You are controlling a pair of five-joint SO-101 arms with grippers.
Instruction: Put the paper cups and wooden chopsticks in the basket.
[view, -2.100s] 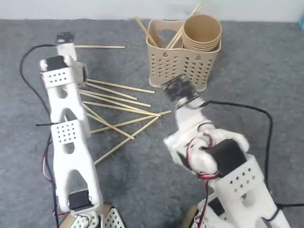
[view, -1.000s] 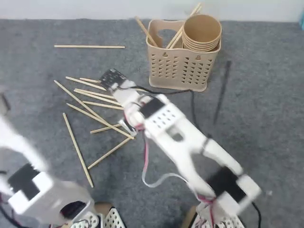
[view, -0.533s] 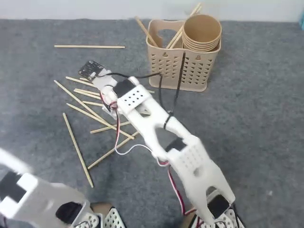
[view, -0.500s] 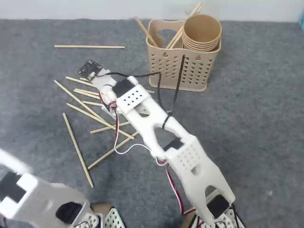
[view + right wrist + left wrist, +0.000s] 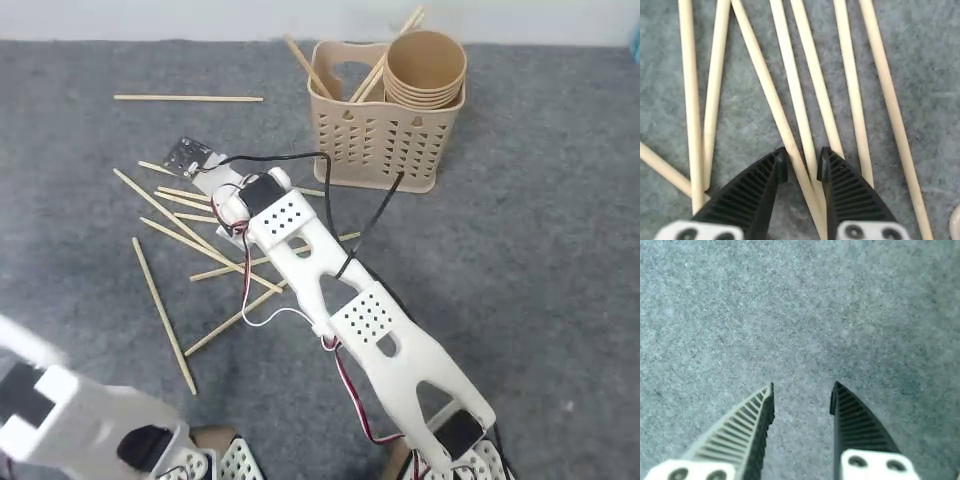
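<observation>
Wooden chopsticks, pale and thin, are lying scattered and crossing one another on the grey, carpet-like worktop, off to one side of the beige perforated plastic basket; one more long chopstick is lying alone near the far edge. I am stretching my white right arm across to that pile, and my right gripper is sitting low over it with its black ribbed fingers only narrowly parted; two of the chopsticks are running through the gap between them while the others are lying just outside, and I cannot tell whether I am pinching the pair. A stack of brown paper cups is standing inside the basket, with a few chopsticks leaning out of it beside the stack. My left gripper is hanging over bare worktop with its fingers spread apart, gripping nothing.
</observation>
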